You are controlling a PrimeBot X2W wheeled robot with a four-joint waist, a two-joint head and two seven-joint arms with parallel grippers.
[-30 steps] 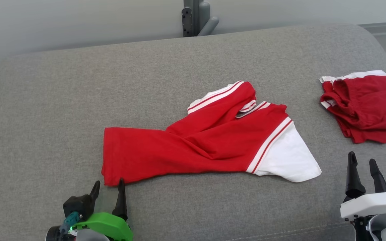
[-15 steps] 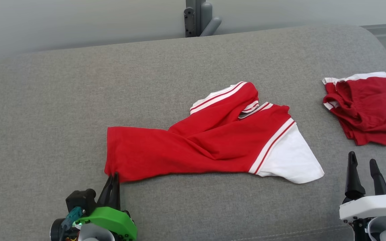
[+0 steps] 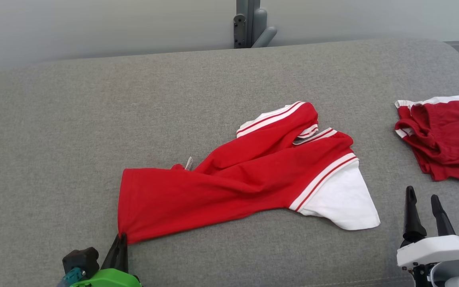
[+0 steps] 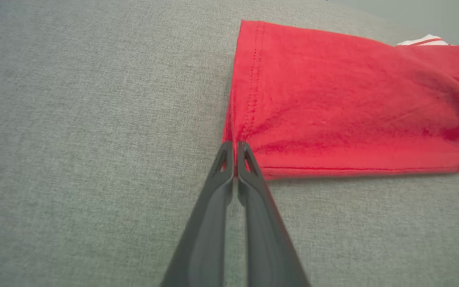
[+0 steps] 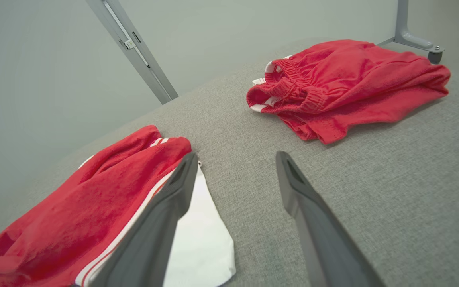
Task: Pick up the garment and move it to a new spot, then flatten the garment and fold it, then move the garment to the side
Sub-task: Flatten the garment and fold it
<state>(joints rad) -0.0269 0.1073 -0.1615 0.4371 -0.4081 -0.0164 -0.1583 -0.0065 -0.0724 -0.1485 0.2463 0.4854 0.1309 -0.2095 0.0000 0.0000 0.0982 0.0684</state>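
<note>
red garment (image 3: pixel 213 187) lying on grey surface (image 3: pixel 74 119), left gripper (image 3: pixel 120 238) pinching its hem corner (image 4: pixel 240 133), clamped tight, right gripper (image 3: pixel 422 194) hovering wide apart near its white sleeve (image 3: pixel 341 203)

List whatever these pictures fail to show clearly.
- Shorts: cut by the head view's right edge.
- Shirt: twisted, so part of its front is folded out of sight in the head view; its label is too small to read.
- Left tool: how much hem it pinches is hidden by its own fingers, left wrist view.
- Right tool: one finger covers part of the white sleeve, right wrist view.
</note>
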